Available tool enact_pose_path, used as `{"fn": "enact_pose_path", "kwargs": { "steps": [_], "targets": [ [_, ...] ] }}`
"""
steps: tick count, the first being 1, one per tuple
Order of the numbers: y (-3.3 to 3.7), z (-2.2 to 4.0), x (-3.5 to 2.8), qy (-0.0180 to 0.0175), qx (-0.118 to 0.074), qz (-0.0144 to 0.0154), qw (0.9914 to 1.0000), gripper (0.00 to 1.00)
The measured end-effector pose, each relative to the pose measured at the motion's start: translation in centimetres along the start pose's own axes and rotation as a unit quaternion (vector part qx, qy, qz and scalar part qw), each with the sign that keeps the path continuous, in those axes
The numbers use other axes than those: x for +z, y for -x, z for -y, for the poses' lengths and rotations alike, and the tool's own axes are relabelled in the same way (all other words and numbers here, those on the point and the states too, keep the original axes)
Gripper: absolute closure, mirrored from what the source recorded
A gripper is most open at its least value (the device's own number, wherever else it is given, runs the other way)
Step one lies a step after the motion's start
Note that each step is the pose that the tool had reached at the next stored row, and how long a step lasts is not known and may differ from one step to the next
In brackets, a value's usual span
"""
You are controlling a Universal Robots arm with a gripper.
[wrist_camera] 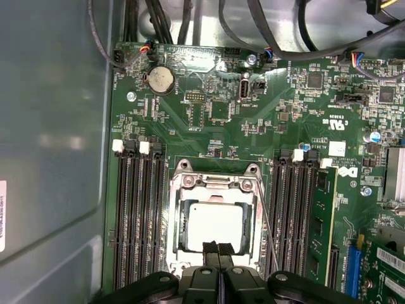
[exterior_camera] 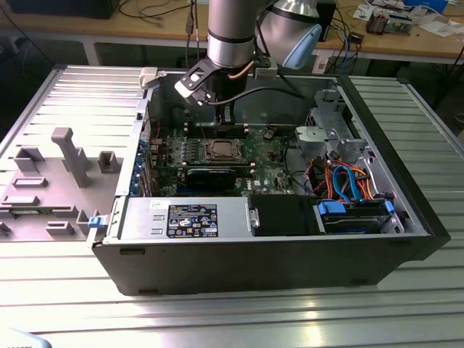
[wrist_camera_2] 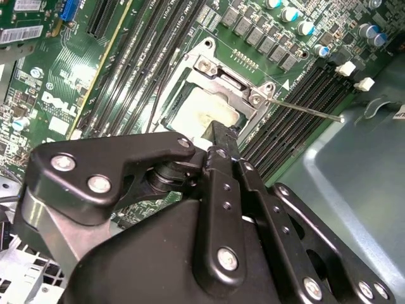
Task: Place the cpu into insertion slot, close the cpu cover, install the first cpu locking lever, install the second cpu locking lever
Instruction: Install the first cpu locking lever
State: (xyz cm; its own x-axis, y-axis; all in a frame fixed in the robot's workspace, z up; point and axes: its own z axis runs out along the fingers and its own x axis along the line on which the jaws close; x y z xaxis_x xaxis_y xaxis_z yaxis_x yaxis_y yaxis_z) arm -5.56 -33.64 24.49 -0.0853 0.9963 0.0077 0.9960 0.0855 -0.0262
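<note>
Silver-grey square cpu (wrist_camera: pixel 215 225) framed by thin silvery cpu cover (wrist_camera: pixel 215 185).

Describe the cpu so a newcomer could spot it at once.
Inside the open computer case, find the green circuit board. Between its banks of long black slots sits the silvery cpu cover; the cpu is the pale square in its opening.
</note>
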Motion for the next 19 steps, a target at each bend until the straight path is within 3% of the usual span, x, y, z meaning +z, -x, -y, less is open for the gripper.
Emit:
{"fn": "enact_pose_path", "kwargs": {
  "steps": [3,10,19],
  "targets": [
    [0.0,0.0,0.0,-0.0002,-0.022,0.0006,0.99976,0.89],
    [0.0,0.0,0.0,-0.0003,-0.044,0.0012,0.99901,0.89],
    [0.0,0.0,0.0,-0.0006,-0.074,0.002,0.99723,0.89]
  ]
}}
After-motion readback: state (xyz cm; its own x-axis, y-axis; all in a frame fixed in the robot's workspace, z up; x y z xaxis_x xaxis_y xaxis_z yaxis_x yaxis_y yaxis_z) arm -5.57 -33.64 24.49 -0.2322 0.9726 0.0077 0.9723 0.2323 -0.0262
